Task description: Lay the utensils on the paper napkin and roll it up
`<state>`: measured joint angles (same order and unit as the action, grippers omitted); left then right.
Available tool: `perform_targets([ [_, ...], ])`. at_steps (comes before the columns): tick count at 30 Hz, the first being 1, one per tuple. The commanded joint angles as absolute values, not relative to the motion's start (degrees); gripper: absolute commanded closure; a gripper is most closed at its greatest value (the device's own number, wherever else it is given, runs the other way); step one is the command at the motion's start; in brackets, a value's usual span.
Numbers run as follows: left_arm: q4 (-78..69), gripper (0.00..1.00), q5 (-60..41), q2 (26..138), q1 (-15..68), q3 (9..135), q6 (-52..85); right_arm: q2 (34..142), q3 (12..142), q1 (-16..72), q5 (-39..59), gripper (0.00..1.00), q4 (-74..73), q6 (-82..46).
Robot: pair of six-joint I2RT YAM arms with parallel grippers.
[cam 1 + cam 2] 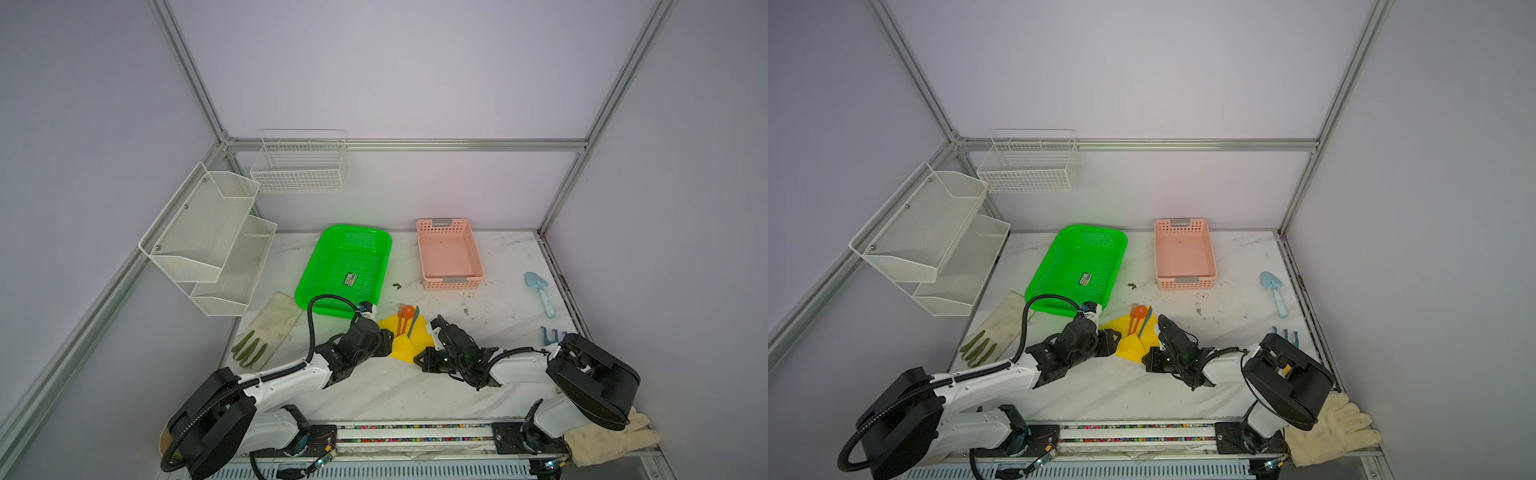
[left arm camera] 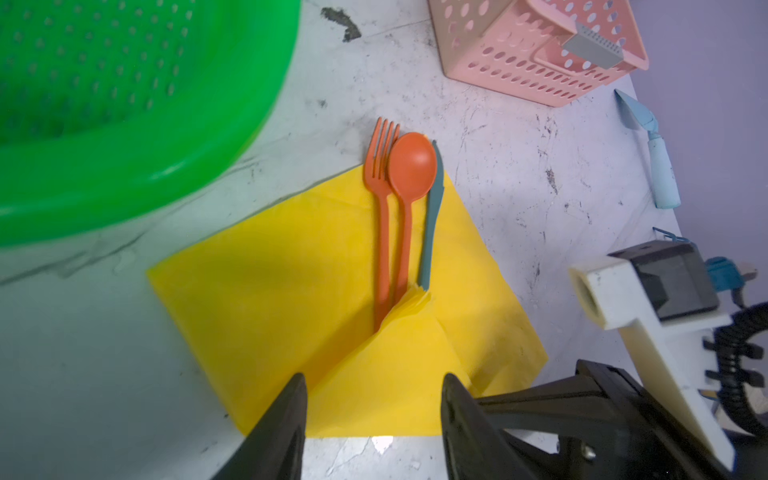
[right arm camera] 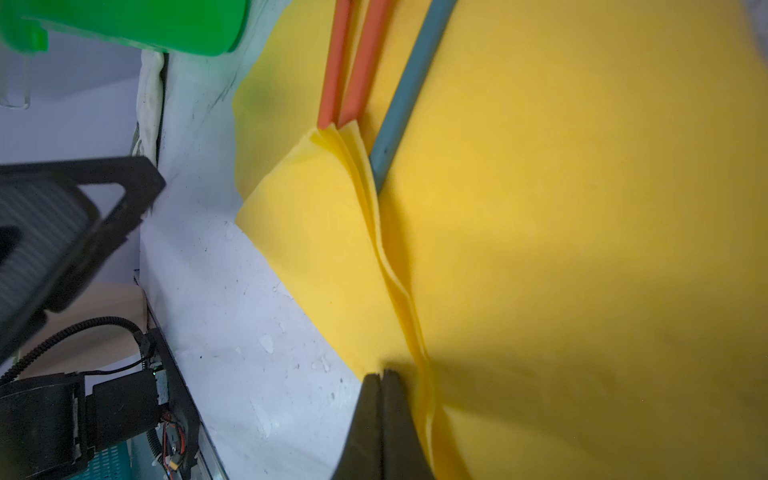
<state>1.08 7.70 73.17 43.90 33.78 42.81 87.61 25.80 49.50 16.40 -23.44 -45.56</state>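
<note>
The yellow paper napkin (image 1: 405, 343) (image 1: 1133, 343) (image 2: 291, 270) (image 3: 582, 208) lies on the marble table in front of the green basket. Its near corner is folded up over the utensils' handles. An orange fork (image 2: 382, 208), an orange spoon (image 2: 411, 166) (image 1: 408, 311) (image 1: 1140, 311) and a teal piece (image 2: 432, 216) lie side by side on it, heads past its far corner. My left gripper (image 2: 374, 386) (image 1: 387, 338) (image 1: 1115, 338) stands open over the napkin's near left edge, holding nothing. My right gripper (image 3: 380, 374) (image 1: 432, 326) (image 1: 1160, 322) is shut, its tips resting on the folded flap's edge.
A green basket (image 1: 345, 257) and a pink basket (image 1: 446, 253) stand behind the napkin. A light blue toy shovel (image 1: 540, 293) and a blue rake (image 1: 550, 334) lie at the right. Gloves (image 1: 266, 332) lie at the left, another glove (image 1: 615, 436) at the near right corner. Wire racks (image 1: 212, 237) hang on the left wall.
</note>
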Motion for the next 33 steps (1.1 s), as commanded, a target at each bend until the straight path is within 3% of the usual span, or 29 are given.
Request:
perform_targets([
  [1,6.2,0.49,10.4,76.4,44.5,44.8,34.6,88.9,25.0,49.4,15.6,1.00,-16.8,-46.0],
  [10,16.4,0.56,9.2,90.5,44.3,60.1,27.7,88.7,25.9,49.3,15.6,1.00,-16.0,-46.3],
  [13,17.7,0.54,9.8,93.4,44.4,61.8,26.1,87.8,25.3,49.3,15.3,1.00,-16.2,-46.8],
  [19,21.3,0.56,15.8,97.6,47.7,65.9,22.8,86.9,24.8,49.3,15.0,1.00,-16.2,-46.9],
  [25,21.0,0.74,15.8,100.1,49.2,68.0,23.9,86.8,24.4,49.1,15.1,1.00,-16.6,-46.7],
  [33,20.6,0.83,13.1,104.3,49.6,71.1,23.8,86.6,24.2,49.1,15.1,1.00,-17.0,-46.4],
])
